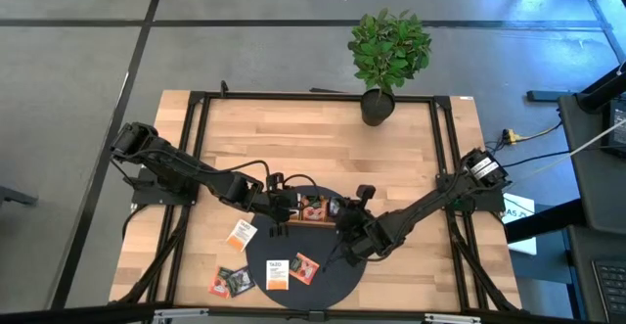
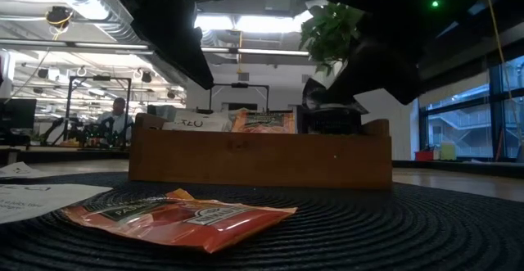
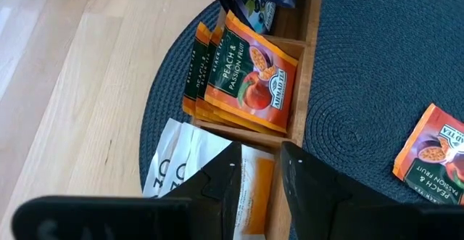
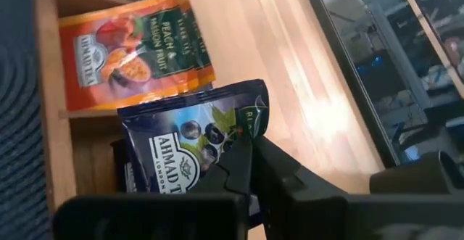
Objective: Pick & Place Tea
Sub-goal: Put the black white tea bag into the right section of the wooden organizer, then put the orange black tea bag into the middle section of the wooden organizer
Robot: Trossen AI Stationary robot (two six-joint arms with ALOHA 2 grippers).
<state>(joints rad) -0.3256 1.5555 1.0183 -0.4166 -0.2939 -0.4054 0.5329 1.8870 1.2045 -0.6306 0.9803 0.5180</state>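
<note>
The brown wooden tray (image 1: 308,209) stands on a dark round mat (image 1: 323,290). Orange peach tea sachets (image 3: 250,73) lie stacked in its middle compartment. Over the tray's right end compartment, my right gripper (image 4: 250,144) is shut on a dark blue-black tea sachet (image 4: 188,142). My left gripper (image 3: 259,164) hovers open above the tray's left end compartment, over white and orange sachets (image 3: 181,164), with nothing between its fingers. More tea lies loose in front of the tray: an orange sachet (image 2: 176,218) and a white one (image 1: 278,272) on the mat, another orange one and a dark one (image 1: 232,281) at the mat's left rim. My right gripper pinches the dark sachet between its two fingers at one side edge, near an upper corner (image 4: 248,124). The fingers come slanting down from the table's right side. The sachet stands tilted, its lower part down in the tray's end compartment (image 4: 94,160).
A potted plant (image 1: 386,55) stands at the table's far edge. An orange-and-white sachet (image 1: 240,234) lies on the bare wood left of the mat. A black frame runs around the tabletop (image 1: 196,148).
</note>
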